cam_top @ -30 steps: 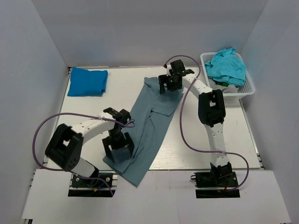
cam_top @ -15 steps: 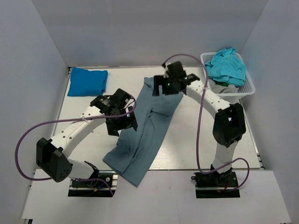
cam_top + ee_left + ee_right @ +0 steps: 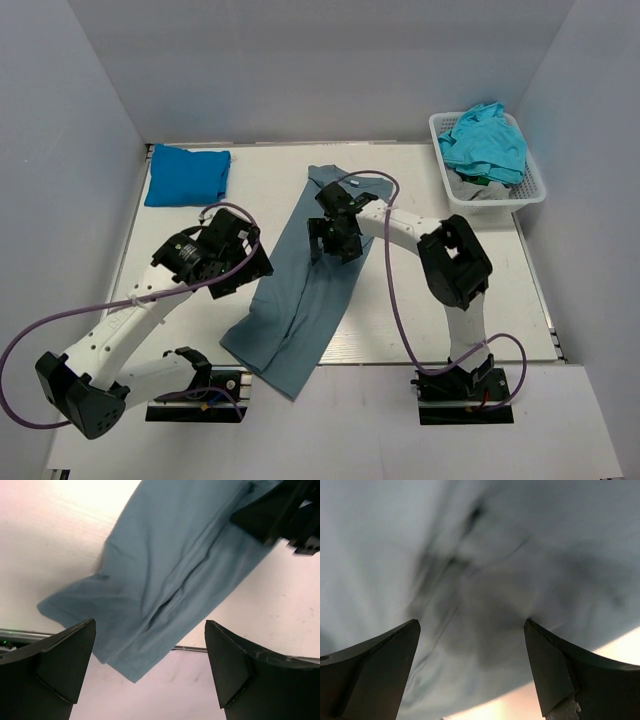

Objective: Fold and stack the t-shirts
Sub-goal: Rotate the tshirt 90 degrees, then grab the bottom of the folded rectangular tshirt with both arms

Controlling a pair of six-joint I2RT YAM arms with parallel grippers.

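Note:
A large dusty grey-blue t-shirt lies folded lengthwise as a long strip across the middle of the table, its near end hanging over the front edge. It crosses the middle of the left wrist view and fills the right wrist view. My left gripper is open and empty, raised just left of the strip. My right gripper is open, low over the strip's upper middle, holding nothing. A folded bright blue t-shirt lies at the back left. Turquoise t-shirts are piled in the basket.
A white plastic mesh basket stands at the back right corner. White walls enclose the table on three sides. The table's front edge with a metal rail runs under the shirt's near end.
My left gripper rose from the shirt's near part and moved back, off the cloth. My right gripper came from the shirt's far end down to its middle. The strip lies about as wide as before.

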